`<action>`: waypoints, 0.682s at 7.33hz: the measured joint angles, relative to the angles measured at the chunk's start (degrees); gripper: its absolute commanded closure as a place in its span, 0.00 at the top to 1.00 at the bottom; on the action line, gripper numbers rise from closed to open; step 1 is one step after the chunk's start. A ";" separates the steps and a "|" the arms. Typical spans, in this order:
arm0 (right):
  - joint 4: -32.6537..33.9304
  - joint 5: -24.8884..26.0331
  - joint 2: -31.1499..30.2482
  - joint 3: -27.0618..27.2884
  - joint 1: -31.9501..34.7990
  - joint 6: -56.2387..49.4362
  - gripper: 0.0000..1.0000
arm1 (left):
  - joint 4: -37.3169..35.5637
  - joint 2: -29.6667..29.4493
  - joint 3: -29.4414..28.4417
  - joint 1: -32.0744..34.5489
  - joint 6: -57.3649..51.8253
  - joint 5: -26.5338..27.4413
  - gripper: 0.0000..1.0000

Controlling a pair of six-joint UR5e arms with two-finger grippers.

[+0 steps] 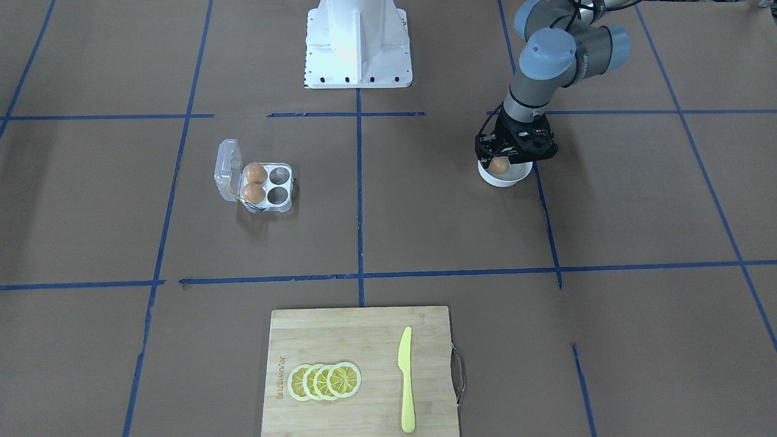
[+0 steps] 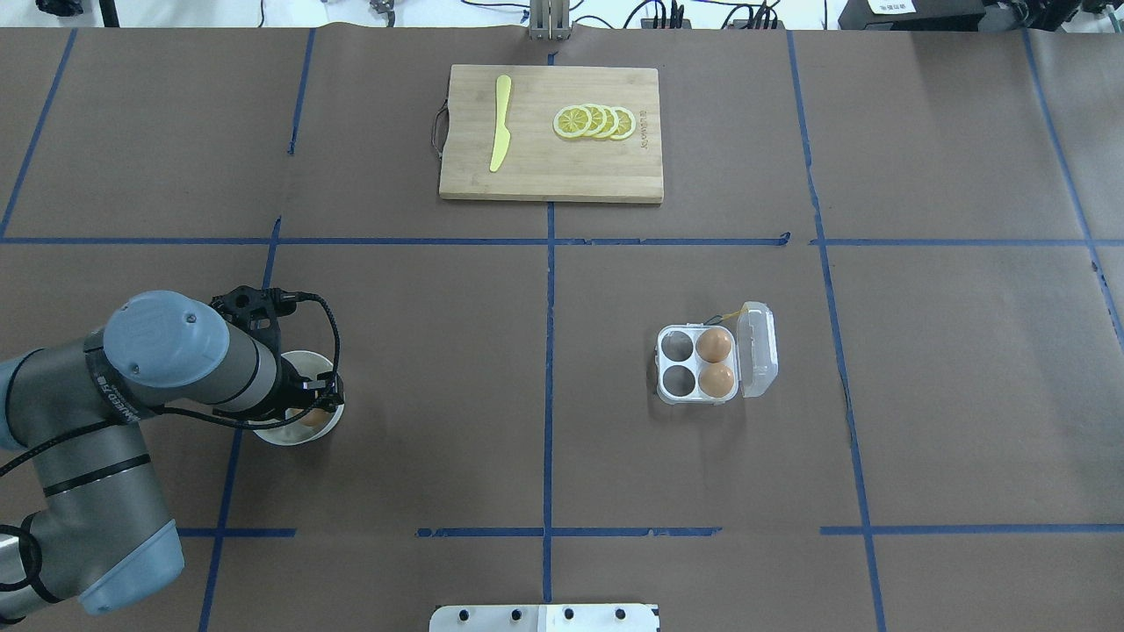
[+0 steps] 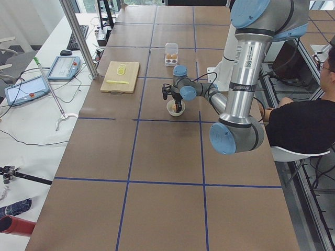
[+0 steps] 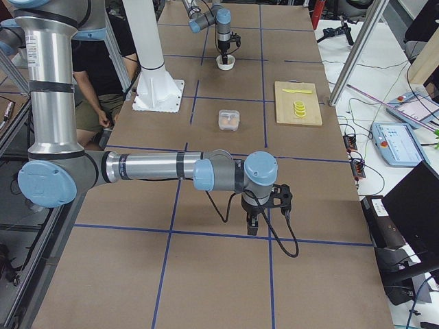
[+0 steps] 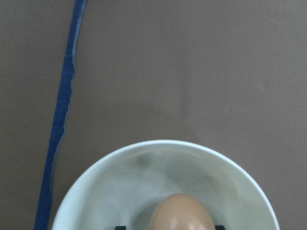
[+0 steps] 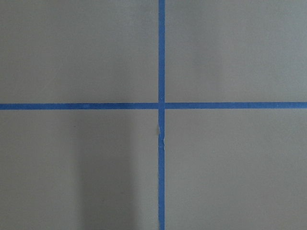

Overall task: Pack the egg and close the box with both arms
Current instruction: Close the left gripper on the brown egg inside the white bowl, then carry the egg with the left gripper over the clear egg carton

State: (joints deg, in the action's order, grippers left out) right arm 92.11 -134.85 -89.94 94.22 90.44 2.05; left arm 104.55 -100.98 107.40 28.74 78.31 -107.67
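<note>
The board (image 2: 536,171) lies on the tabletop (image 2: 966,412) at the middle of the edge far from the robot. On it, the knife (image 2: 500,123) lies left of the lemon slices (image 2: 595,121). The bowl (image 1: 517,178) stands toward the left end, with the egg (image 1: 499,164) inside its rim under the left hand (image 1: 501,160). The box (image 2: 665,364) sits right of centre, its lid (image 2: 758,349) standing open on the side toward the right end. Two other eggs (image 2: 714,344) fill the cells beside the lid. The right hand (image 4: 254,223) hangs near the right end, well apart from the box.

Box (image 2: 694,364) vacant cells face bowl (image 1: 510,176); raised lid (image 2: 757,349) on far side.
</note>
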 measured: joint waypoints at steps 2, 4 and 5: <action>0.00 0.03 0.21 -0.21 0.00 0.00 1.00 | -0.03 -0.43 0.12 0.03 -0.05 0.02 0.02; 0.05 -0.02 0.37 -0.26 0.00 0.05 1.00 | -0.07 -0.43 0.72 0.50 0.03 0.08 0.00; 0.08 -0.04 0.42 -0.26 0.00 0.06 1.00 | -0.15 -0.09 1.60 1.03 0.12 0.07 0.00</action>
State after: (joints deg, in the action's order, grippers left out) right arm 92.18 -134.90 -89.52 93.96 90.44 2.11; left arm 104.41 -101.07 109.00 29.77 78.42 -107.60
